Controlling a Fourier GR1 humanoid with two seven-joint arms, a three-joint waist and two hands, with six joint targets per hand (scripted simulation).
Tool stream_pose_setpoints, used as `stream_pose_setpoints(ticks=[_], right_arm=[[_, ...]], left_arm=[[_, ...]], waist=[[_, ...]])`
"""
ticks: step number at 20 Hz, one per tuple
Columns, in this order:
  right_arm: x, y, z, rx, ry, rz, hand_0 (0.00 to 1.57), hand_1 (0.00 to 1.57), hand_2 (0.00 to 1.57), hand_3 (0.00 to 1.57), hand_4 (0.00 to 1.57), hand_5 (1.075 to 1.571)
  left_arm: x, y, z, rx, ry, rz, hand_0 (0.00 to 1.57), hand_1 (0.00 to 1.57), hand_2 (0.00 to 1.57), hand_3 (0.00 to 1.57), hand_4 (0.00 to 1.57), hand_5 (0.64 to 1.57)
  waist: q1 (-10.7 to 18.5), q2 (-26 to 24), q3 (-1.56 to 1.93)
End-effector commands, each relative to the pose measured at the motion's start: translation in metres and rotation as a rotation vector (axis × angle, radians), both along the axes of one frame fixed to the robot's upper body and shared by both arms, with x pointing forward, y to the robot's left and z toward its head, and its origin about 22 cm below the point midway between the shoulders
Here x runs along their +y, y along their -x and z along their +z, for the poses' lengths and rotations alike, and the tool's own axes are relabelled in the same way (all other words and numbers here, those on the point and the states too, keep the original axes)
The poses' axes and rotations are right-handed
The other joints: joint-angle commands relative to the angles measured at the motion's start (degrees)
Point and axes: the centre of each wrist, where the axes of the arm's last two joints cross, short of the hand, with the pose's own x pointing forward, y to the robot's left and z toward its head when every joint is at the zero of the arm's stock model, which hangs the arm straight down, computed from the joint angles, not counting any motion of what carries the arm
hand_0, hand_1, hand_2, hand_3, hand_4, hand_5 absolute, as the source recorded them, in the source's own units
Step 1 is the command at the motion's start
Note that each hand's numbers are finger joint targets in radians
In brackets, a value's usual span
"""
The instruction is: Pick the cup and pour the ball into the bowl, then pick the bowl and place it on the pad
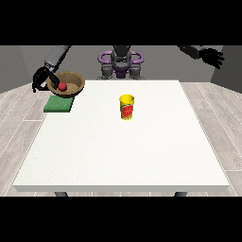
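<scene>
One brown bowl (67, 83) sits at the far corner of the table at the view's left, above the far edge of the pad, tilted a little so that its inside faces the camera. Whether it rests on the pad or hangs just over it cannot be told. Inside the bowl lies one small red ball (62, 86), low against the wall nearer the view's left.

One green pad (59, 104) lies flat on the white table (123, 151), just below the bowl in the view and close to the table's left edge.

One yellow cup (126, 107) stands upright near the middle of the table, well apart from the bowl and pad, with a red mark on the side that faces the camera.

There are two black hands. The hand at the view's left (41, 78) is at the bowl's left rim, its fingers curled round the rim so that it holds the bowl. The hand at the view's right (212, 57) is raised beyond the far right corner of the table, well apart from everything on it, with its fingers spread and relaxed and holding nothing.

The robot's torso (121, 64) stands behind the far edge of the table, between the two arms.
</scene>
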Motion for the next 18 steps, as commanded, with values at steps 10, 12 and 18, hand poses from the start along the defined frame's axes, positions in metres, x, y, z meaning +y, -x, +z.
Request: stream_pose_setpoints(ticks=[10,12,18], right_arm=[[-0.048,0.003,0.031,-0.089,0.007,-0.196,1.22,1.22,1.41,1.3,0.0,1.553],[-0.051,0.003,0.026,-0.1,-0.045,-0.171,0.85,0.85,0.88,1.1,0.0,1.513],[-0.044,-0.013,0.046,-0.096,-0.08,-0.082,0.0,0.0,0.18,0.12,0.0,1.392]], left_arm=[[0.056,0.018,0.035,-0.14,-0.005,0.005,0.0,0.0,0.0,0.0,1.19,1.558],[0.054,0.014,0.053,-0.184,-0.008,-0.003,0.0,0.0,0.0,0.0,1.18,1.551],[0.06,0.016,0.043,-0.127,-0.005,0.027,0.0,0.0,0.0,0.0,1.18,1.55]], waist=[[1.67,7.59,0.04],[2.21,9.65,0.08],[0.98,6.99,0.04]])
